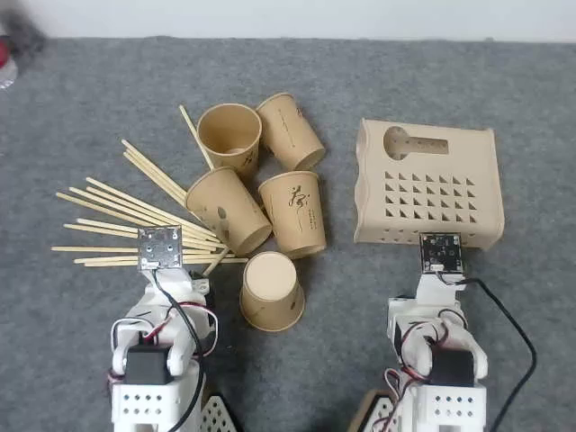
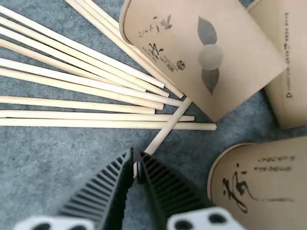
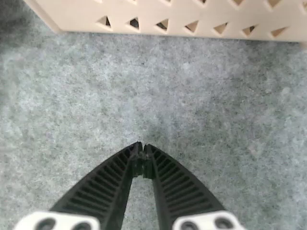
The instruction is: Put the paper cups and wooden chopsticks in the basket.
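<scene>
On the grey carpet [image 2: 57,163], the left gripper [image 2: 136,165] is shut, empty, at the near end of a pale wooden chopstick [image 2: 156,139], its shaft pointing toward one o'clock.

Even light, faint shadows beside paper cups [image 1: 270,290]

No words or numbers can be read. The paper cup [image 2: 201,52] just ahead of the left fingers [image 2: 108,189] carries a dark leaf-and-dot emblem and small brush-style print, too fine to read. The second cup [image 2: 261,184], beside those fingers, bears a large brushed character. The third cup [image 2: 288,62], farther off, has a line of tiny print.
</scene>
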